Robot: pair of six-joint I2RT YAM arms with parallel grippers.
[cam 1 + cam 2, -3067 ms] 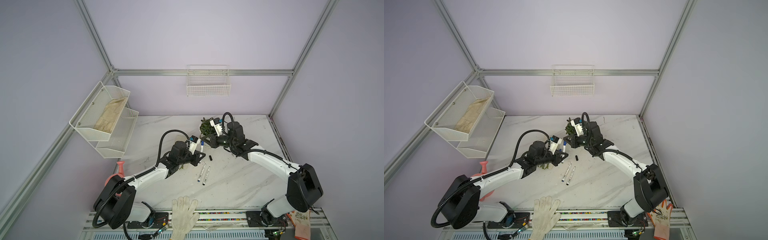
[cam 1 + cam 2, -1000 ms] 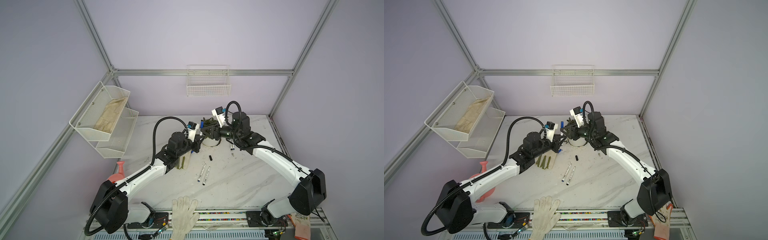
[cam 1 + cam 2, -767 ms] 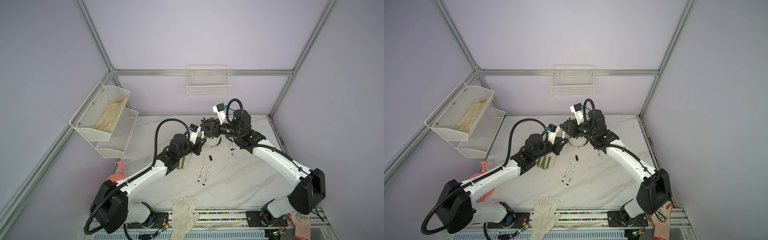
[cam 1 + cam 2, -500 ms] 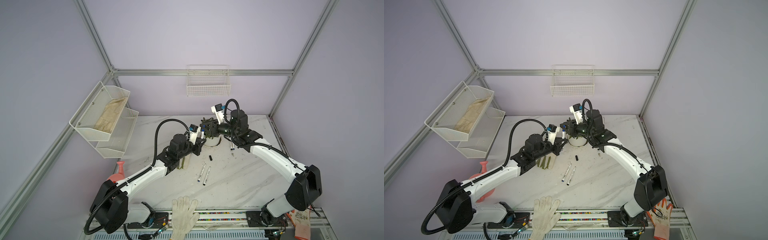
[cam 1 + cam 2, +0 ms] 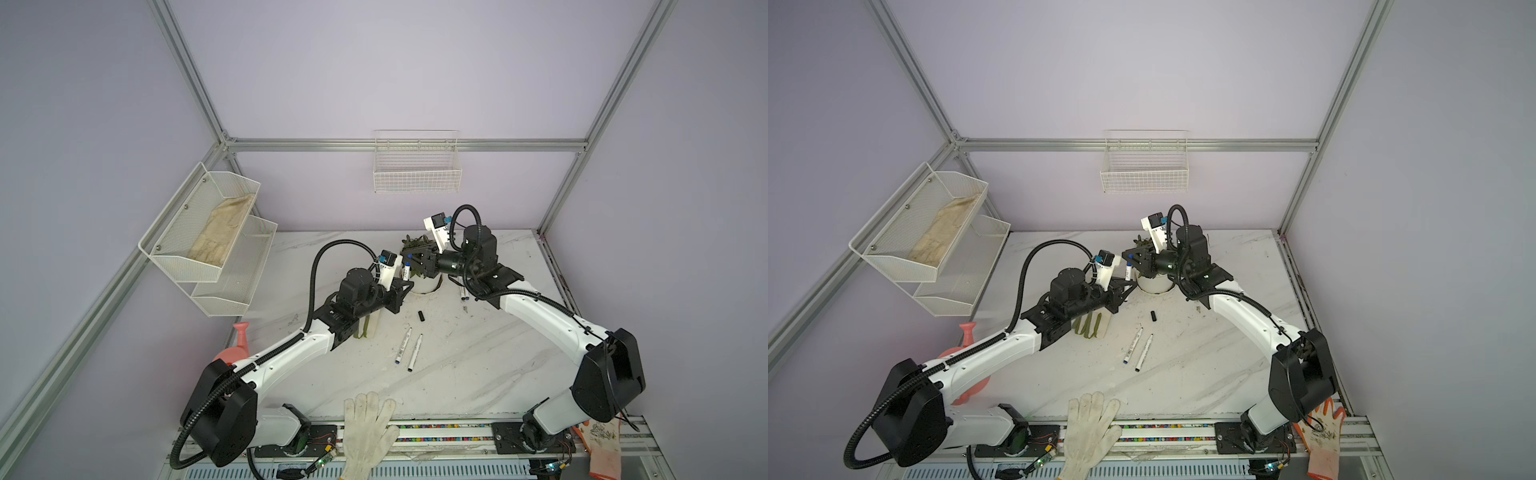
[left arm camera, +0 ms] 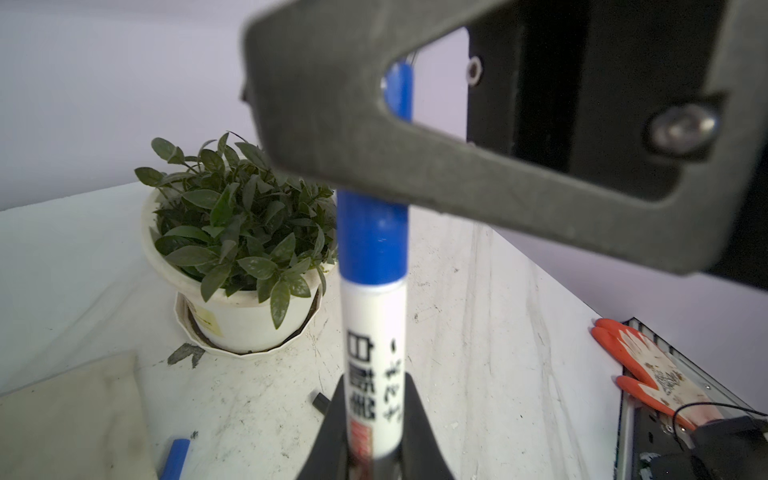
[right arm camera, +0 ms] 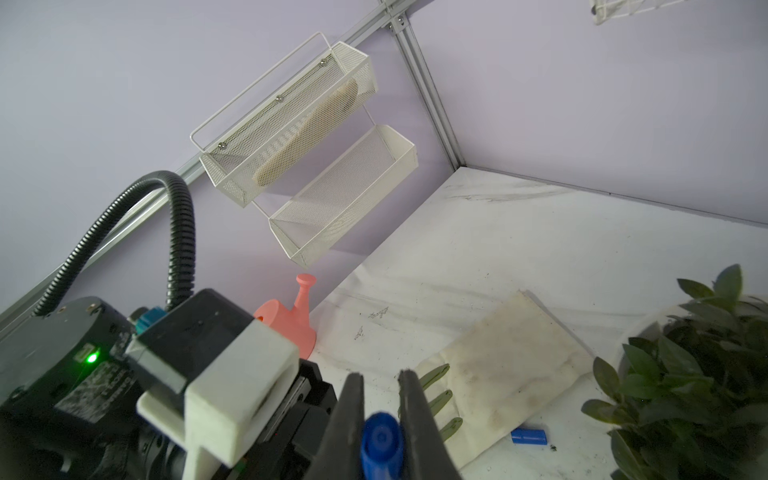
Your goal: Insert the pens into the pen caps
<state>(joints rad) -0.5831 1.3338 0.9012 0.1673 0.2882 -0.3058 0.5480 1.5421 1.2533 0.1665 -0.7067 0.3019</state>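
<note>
Marble tabletop; pen under blue cap bears blurred black script, perhaps Japanese.

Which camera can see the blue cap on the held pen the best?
The left wrist view: the blue cap is big and close, sitting on the white pen. The right wrist view shows only its round end, pinched in the right gripper. In both top views it is a tiny blue speck.
</note>
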